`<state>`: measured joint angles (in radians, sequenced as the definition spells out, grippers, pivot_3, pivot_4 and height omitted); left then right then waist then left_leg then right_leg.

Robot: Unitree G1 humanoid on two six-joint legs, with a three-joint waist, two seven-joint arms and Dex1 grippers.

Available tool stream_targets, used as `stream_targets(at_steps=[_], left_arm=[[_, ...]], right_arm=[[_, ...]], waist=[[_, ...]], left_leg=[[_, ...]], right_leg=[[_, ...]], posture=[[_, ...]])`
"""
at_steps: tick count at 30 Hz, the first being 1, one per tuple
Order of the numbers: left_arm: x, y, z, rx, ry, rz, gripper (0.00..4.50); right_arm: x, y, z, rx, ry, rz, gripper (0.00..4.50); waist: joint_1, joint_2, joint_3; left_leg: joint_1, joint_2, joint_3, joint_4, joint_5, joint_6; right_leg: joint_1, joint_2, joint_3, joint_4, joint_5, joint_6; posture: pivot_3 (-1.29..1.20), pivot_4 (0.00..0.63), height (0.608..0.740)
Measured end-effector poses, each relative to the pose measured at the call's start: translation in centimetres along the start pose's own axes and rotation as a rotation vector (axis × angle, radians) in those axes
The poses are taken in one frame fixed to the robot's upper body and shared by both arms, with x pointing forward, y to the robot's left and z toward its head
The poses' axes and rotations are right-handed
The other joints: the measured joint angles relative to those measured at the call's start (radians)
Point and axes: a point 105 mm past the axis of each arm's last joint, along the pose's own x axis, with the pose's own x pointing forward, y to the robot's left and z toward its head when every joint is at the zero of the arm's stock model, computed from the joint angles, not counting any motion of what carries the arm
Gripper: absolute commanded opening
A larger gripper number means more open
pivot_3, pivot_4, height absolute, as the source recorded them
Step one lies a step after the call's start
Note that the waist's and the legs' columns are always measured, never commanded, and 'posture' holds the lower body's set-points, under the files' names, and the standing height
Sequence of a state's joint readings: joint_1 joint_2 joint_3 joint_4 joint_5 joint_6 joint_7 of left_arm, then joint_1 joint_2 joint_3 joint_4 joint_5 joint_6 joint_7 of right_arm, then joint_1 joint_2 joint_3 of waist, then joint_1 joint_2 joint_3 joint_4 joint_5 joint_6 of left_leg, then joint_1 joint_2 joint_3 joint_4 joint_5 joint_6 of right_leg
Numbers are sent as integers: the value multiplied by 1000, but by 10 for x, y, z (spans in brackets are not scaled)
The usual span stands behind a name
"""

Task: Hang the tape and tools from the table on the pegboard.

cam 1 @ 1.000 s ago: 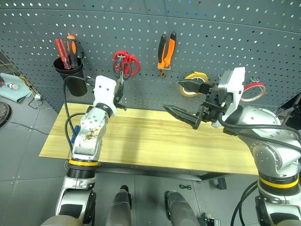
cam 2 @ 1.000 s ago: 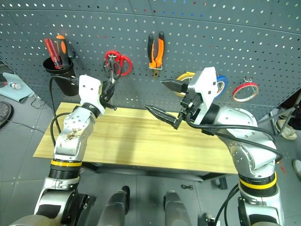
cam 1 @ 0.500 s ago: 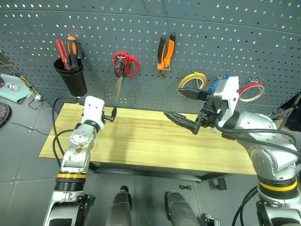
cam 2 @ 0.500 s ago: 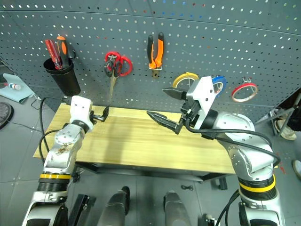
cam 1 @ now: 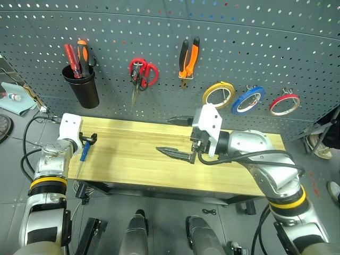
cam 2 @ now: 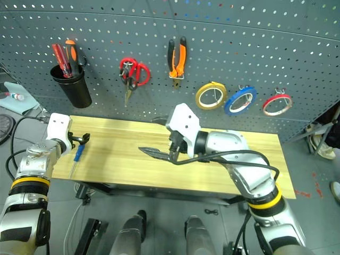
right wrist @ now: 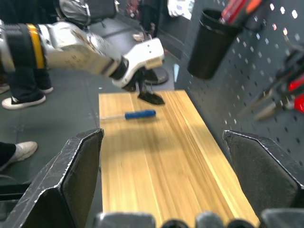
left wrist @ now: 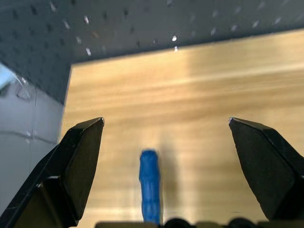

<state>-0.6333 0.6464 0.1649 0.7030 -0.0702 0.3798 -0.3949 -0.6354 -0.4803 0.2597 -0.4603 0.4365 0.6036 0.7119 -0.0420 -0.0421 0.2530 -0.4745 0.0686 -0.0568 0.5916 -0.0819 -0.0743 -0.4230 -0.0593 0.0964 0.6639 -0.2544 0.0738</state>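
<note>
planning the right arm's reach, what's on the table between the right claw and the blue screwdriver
Nothing: in the right wrist view only bare table planks run from the open right claw to the blue screwdriver, with the left claw just beyond it.

A blue-handled screwdriver (right wrist: 134, 114) is seen lying on the table (right wrist: 180, 171), just beside the left gripper (right wrist: 151, 96). A black cup (right wrist: 212, 43) is mounted on the pegboard (right wrist: 270, 71).

**Workshop tool station**

Dark perforated pegboard (cam 1: 265, 37) as back wall, hung with pliers (cam 1: 188, 57), red scissors (cam 1: 142, 73) and three tape rolls (cam 1: 247, 99); black cup (cam 1: 81, 85) of screwdrivers; wood-plank bench (cam 1: 133, 159) below; grey tiled floor (cam 1: 21, 170) with loose cables.
</note>
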Motion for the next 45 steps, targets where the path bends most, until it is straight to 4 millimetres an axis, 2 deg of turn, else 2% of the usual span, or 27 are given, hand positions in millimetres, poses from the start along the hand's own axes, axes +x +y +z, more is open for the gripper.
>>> stream_targets(at_steps=[3, 8, 12, 17, 21, 28, 34, 37, 44, 45], left_arm=[[4, -2, -18, -39, 69, -38, 4490], [4, 10, -41, -33, 140, -21, 4490], [7, 15, -37, -17, 122, -4, 4490], [8, 15, -42, -4, 125, -4, 4490], [11, 9, -36, 1, 104, -19, 4490], [12, 6, -38, 6, 107, -30, 4490], [14, 5, -27, 22, 76, -41, 4490], [14, 3, -24, 21, 76, -52, 3744], [14, 1, -24, 22, 81, -67, 393], [14, 1, -24, 23, 81, -67, 348]], right_arm=[[8, 1, 8, -7, -20, 17, 4500], [11, 2, 3, 16, 14, 31, 4500], [9, 1, 0, 22, 40, 36, 4500], [4, -2, -5, 20, 80, 30, 4500], [-1, -7, -7, 43, 100, 11, 4500], [-10, -12, -8, 69, 132, -7, 4500], [-18, -14, -7, 90, 145, -7, 4500], [-20, -16, -7, 92, 157, -18, 4500], [-20, -14, -6, 93, 153, -7, 4500], [-19, -15, -5, 93, 150, -8, 4500]], waist=[[0, 0, 0], [2, 0, 1], [6, 1, 2], [10, 1, 10], [15, 1, 37], [27, 3, 86], [29, 9, 112], [28, 11, 116], [24, 11, 121], [25, 11, 121]], left_leg=[[0, 0, 0, 0, 0, 0], [0, 0, 0, -1, 0, 0], [0, 0, 0, -1, 0, 0], [0, 1, 0, -1, 0, 0], [0, 1, 0, -1, 0, 0], [-2, 1, 0, -1, 0, 0], [-2, 1, 0, -1, 0, 0], [-2, 1, 1, -1, 0, 0], [-2, 1, 1, -3, 0, 0], [-2, 1, 1, -3, 0, 0]], right_leg=[[0, 0, 0, 0, 0, 0], [-1, 0, 0, 0, -1, -1], [-1, 0, 0, 0, -2, 1], [-1, 0, 0, 1, -4, 2], [-1, 0, 0, 1, -4, 3], [-3, 0, 0, 2, -4, 2], [-3, 0, 0, 2, -6, 6], [-3, 0, 0, 2, -7, 6], [-4, 0, 0, 1, -7, 6], [-4, 0, 0, 1, -7, 6]], posture=[[3, 262, 740], [5, 286, 740], [9, 306, 740], [12, 348, 740], [23, 395, 740], [7, 446, 740], [3, 457, 740], [10, 454, 740], [28, 450, 740], [30, 448, 740]])
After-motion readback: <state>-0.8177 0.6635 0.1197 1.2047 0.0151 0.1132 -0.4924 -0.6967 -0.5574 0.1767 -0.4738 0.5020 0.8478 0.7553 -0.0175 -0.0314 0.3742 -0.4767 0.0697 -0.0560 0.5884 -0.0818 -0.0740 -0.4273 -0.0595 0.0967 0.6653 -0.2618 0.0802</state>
